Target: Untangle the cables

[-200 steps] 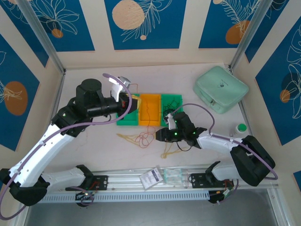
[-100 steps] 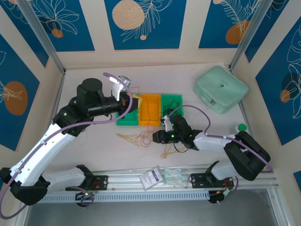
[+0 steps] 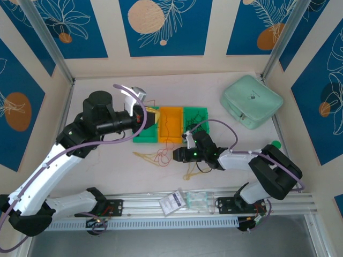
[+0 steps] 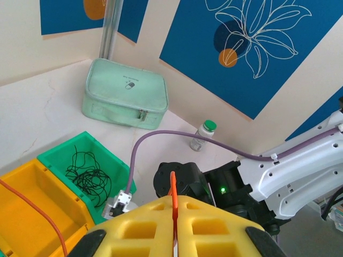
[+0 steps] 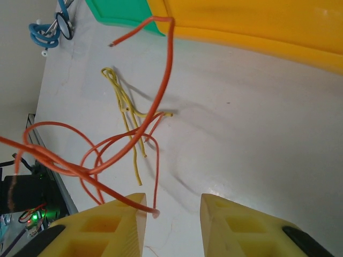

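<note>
While the left claw (image 4: 174, 214) hangs over the bins, its pads are pressed together on one red cable (image 4: 173, 188), which stands up between them. Dark cables (image 4: 86, 172) lie coiled in the right green bin (image 4: 115, 160). The orange bin (image 4: 21, 187) sits edge to edge with it.

Right claw (image 5: 172, 214) is low over the worktop (image 5: 257, 134) with its jaws spread and nothing gripped. One red cable end sits just beside a finger (image 5: 115, 222). Red loops (image 5: 102, 155) cross a yellow cable (image 5: 128, 118) on the worktop, near the orange bin's front edge. A strip of open worktop lies between the tangle and that edge.

Blue cord (image 5: 51, 29) lies well apart, past the left green bin's corner. Case (image 3: 252, 100) and bottle (image 3: 275, 144) stand far right, apart from the cables.
</note>
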